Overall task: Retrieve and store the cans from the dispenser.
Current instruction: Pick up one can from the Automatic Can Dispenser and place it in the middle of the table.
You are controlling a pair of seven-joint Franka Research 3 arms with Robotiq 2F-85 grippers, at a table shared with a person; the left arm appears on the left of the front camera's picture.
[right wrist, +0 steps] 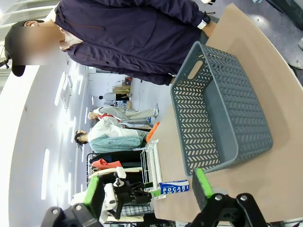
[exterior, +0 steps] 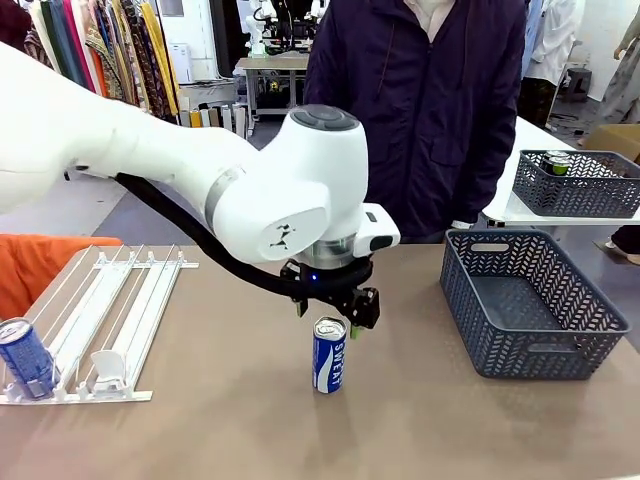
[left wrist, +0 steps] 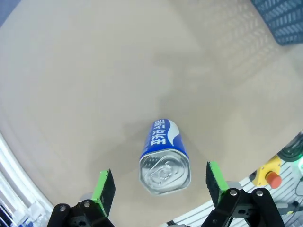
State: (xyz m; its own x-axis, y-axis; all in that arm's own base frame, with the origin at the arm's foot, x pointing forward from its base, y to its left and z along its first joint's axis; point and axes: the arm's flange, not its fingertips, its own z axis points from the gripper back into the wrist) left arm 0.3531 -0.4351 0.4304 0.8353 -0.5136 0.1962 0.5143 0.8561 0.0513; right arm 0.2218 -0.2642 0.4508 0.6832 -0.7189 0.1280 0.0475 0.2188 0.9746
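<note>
One blue can [exterior: 329, 356] stands upright mid-table [exterior: 230, 430], well apart from the dispenser [exterior: 110, 310]. The left gripper [left wrist: 159, 184] hangs over it, jaws apart, pads clear of it. A second blue can [exterior: 25, 358] sits at the dispenser's near end. The right gripper [right wrist: 147, 185] is empty, jaws apart.

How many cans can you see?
3: blue can upright on the table under the left gripper; second can at the dispenser's near corner; dark can in the far basket, maybe hiding more.
</note>
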